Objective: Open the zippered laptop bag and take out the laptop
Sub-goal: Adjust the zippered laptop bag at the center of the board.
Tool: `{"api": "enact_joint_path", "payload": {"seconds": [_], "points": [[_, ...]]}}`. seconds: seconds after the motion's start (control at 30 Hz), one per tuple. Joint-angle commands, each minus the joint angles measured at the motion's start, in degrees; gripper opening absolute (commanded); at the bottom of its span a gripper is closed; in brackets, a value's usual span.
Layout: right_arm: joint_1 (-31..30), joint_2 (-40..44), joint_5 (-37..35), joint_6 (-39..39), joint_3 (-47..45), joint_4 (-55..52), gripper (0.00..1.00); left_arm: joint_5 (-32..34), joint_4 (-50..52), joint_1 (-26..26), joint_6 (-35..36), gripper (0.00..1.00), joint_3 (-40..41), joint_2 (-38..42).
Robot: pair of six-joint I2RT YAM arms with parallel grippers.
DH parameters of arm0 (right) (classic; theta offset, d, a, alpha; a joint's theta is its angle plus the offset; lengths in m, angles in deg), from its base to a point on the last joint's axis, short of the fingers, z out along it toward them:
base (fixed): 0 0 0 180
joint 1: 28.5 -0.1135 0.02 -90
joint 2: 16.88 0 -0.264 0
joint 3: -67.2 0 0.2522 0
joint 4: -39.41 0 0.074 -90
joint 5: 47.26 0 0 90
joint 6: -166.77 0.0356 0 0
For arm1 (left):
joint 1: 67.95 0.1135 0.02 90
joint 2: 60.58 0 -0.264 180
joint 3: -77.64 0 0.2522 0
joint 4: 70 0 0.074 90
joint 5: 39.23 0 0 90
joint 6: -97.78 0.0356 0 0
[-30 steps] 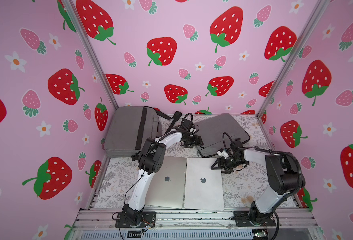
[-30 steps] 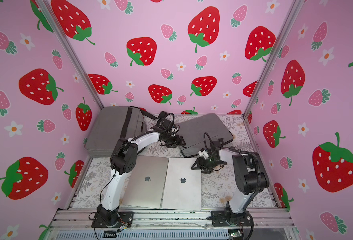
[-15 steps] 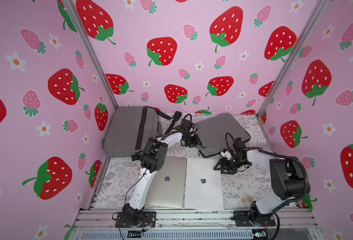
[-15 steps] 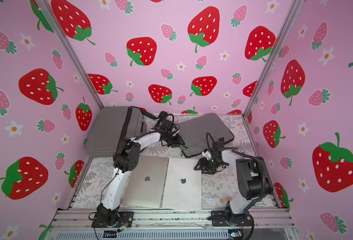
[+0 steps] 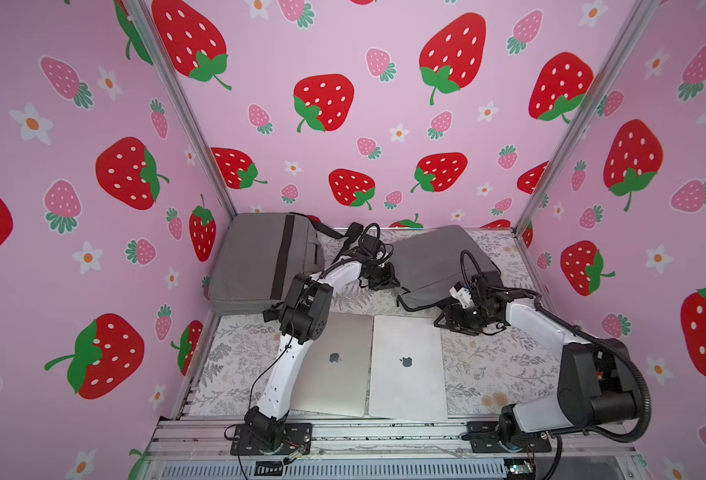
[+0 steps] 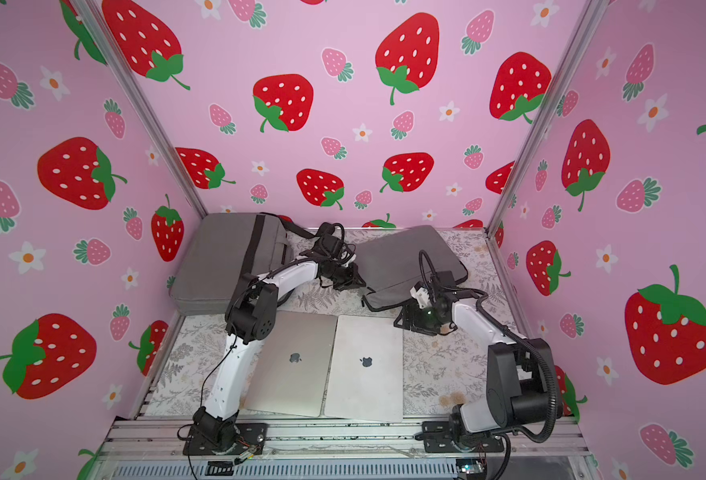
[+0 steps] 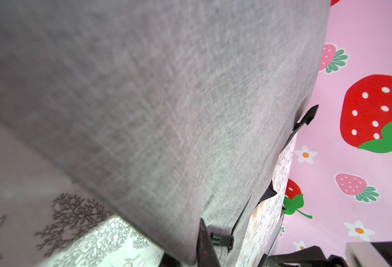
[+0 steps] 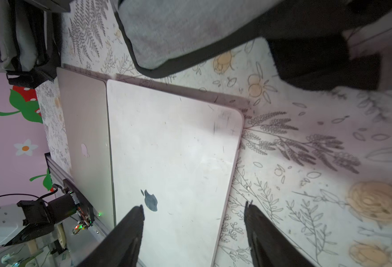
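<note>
Left gripper, just below centre in a top view, sits at the left edge of the grey laptop bag. Its wrist view is filled with blurred grey cloth, and the left gripper is closed and most likely has fabric pinched. Low in that view a small black tab shows at the bag's edge, probably the zipper pull. The right gripper is spread wide and holds nothing. Its black fingers hover just beside the upper right corner of a silver laptop, below the bag's near edge.

The bag lies at the back of the floral desk, right of centre, with its black zippered rim facing the arms. I cannot tell whether the rim is unzipped or whether a laptop is inside. A second laptop lies closed beside the first, partly under the left arm. A larger grey bag with a strap rests at the upper left of the desk.

The laptop bag looks soft and limp, so it is likely to bunch and drag unless one gripper pins a corner. The pull tab or the firmer rim seems the best hold. A laptop is stiff, flat, smooth and fairly heavy, so it is better slid out by an exposed edge than lifted.
</note>
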Motion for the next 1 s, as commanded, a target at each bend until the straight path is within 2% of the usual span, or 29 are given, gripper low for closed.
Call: {"api": "enact_joint_path", "payload": {"seconds": [0.0, 0.13, 0.37, 0.53, 0.77, 0.9, 0.97], "points": [[0.14, 1.92, -2.96, 1.73, 0.57, 3.12, 0.73, -0.49, 1.23, 0.91, 0.86, 0.00, -3.19, 1.76], [0.20, 0.69, -4.34, 6.04, -0.81, 7.90, 0.75, -0.07, 0.69, 1.38, 0.58, 0.00, -1.55, 4.11], [0.15, -7.11, -4.38, 19.25, -0.17, 20.33, 0.76, -0.88, -2.47, 1.56, -1.10, 0.00, 4.14, 8.85], [0.19, -12.43, -6.54, 25.87, 3.00, 22.27, 0.75, -1.73, -5.88, 1.33, -3.34, 0.00, 9.07, 11.76], [0.16, -17.39, -4.05, 36.45, 1.99, 32.62, 0.72, -2.42, -9.40, 0.97, -5.60, 0.00, 14.50, 14.69], [0.11, -18.65, -3.34, 38.52, 2.12, 35.59, 0.69, -2.94, -10.31, 0.55, -6.30, 0.00, 16.36, 15.76], [0.11, -19.10, -2.95, 38.60, 2.63, 36.32, 0.64, -2.97, -11.17, 0.36, -6.90, 0.00, 17.25, 16.44]]}}
